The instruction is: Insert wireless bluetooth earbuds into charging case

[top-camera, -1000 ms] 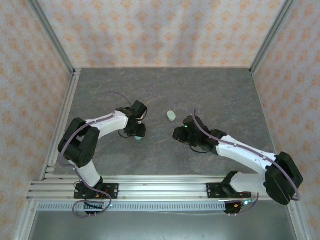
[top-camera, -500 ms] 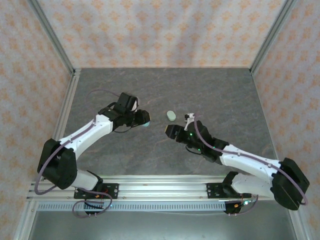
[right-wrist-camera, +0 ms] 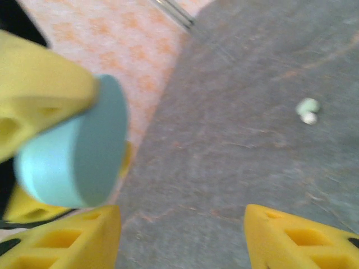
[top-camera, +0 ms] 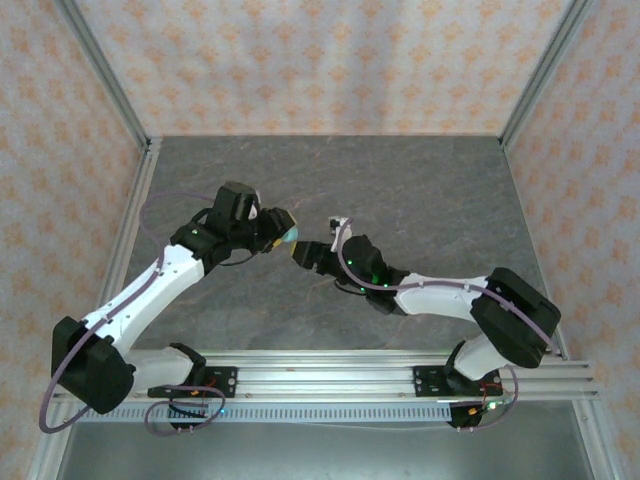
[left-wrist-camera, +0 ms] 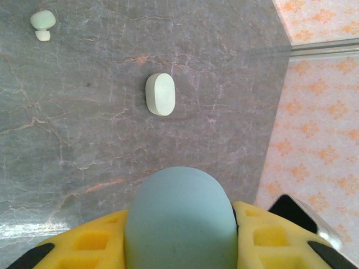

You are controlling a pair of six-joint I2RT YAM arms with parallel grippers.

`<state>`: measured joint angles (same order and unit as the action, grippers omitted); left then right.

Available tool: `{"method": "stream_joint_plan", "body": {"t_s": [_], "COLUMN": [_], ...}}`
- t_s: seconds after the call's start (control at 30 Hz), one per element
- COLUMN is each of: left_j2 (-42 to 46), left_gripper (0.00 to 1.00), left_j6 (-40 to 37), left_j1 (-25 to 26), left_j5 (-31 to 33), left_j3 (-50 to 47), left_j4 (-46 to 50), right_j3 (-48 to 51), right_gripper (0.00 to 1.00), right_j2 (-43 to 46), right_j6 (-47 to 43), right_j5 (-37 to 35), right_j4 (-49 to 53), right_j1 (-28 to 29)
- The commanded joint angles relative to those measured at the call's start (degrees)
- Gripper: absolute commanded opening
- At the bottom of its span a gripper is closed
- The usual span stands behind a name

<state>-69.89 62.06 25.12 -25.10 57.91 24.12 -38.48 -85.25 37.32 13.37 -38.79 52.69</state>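
Charging case [left-wrist-camera: 179,218] sits clamped in the left jaws, the right jaws spread open just beside it.

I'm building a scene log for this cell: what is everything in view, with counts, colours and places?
charging case: one, light blue, held off the table in the left claw
oval case: one, pale mint-white, lying flat on the table
earbud: one, pale mint-white, on the table, apart from the oval case
table: one, grey veined stone look, under everything
walls: three, pale with an orange pattern, around the table
rails: several, silver metal, along the near edge, with the arm bases on them
left claw: one, yellow fingers, shut on the charging case
right claw: one, yellow fingers, open, facing the charging case
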Motion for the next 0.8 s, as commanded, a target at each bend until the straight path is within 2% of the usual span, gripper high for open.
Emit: {"method": "stream_joint_plan", "body": {"t_s": [0.0,0.3,0.5,0.6,0.77], "left_j2": [0.99,2.03,2.86,3.4,4.3], "left_gripper": [0.16,0.16,0.16,0.16,0.18], "left_j6": [2.53,4.24,4.8,5.1,3.42], "left_j1": [0.36,0.61,0.88,1.0,1.06], "left_j5": [-0.52,-2.46,-3.27,-3.7,-4.56], "left_j3": [0.32,-0.76,-1.37,-1.61,-1.96], "left_j4": [1.12,-0.76,-1.05,-1.31,-0.04], "right_j3": [-1.85,-4.35,-6.43,-7.89,-5.22], "right_gripper": [0.6,0.6,0.53,0.41,0.1], "right_j2": [0.49,-0.51,-3.5,-5.63,-5.9], "right_j6": [-3.62,-4.96,-4.61,-5.0,-8.56], "right_j5": [-0.05,-4.3,-5.3,-4.79,-5.68], "right_j4": [-6.73,-4.98,-8.23,-8.33,-12.23], "right_j1": [1.98,2.51,2.6,2.6,2.59]}}
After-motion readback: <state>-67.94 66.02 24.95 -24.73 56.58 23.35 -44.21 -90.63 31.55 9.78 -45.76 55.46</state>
